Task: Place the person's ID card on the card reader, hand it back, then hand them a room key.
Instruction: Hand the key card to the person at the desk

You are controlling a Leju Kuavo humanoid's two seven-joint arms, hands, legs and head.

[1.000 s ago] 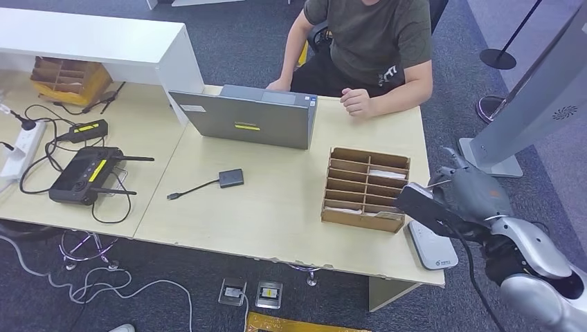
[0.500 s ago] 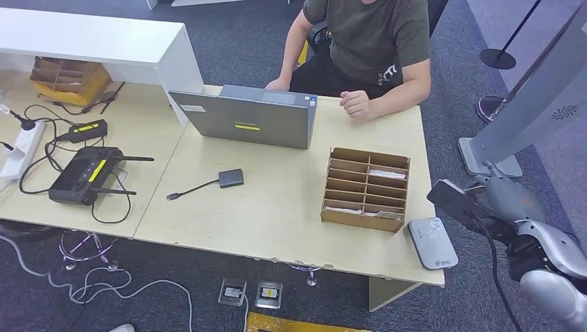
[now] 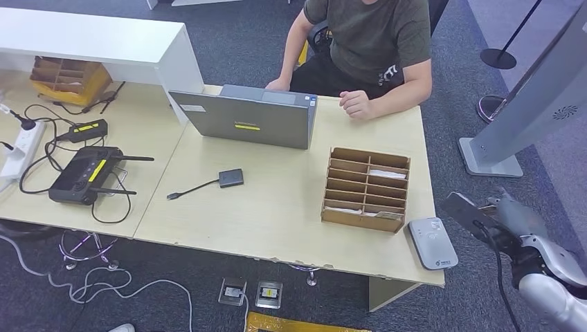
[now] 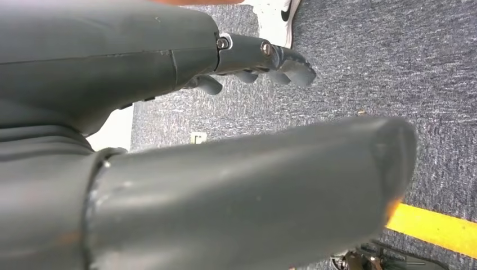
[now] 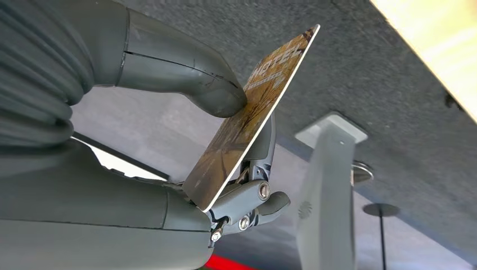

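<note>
My right hand [image 3: 516,220] hangs off the table's right edge, near the card reader [image 3: 432,242]. It pinches a room key card [image 3: 462,207] between thumb and fingers. In the right wrist view the key card [image 5: 253,112] is brown with "HOTEL" printed on it, held edge-on by the hand [image 5: 135,191]. The grey reader lies bare at the table's front right corner. The person [image 3: 370,38] sits behind the table, one hand [image 3: 356,104] resting on it. My left hand [image 4: 225,169] hangs over the carpet with fingers apart, holding nothing.
A wooden slotted card rack [image 3: 365,188] stands left of the reader. A grey laptop [image 3: 246,117] stands at the table's back, a small adapter [image 3: 230,178] with cable in front of it. A silver kiosk stand [image 3: 533,104] rises beyond my right hand.
My right hand, still holding the key card, has moved from over the rack's right end to the right and back toward me, off the table's edge. The reader is now uncovered.
</note>
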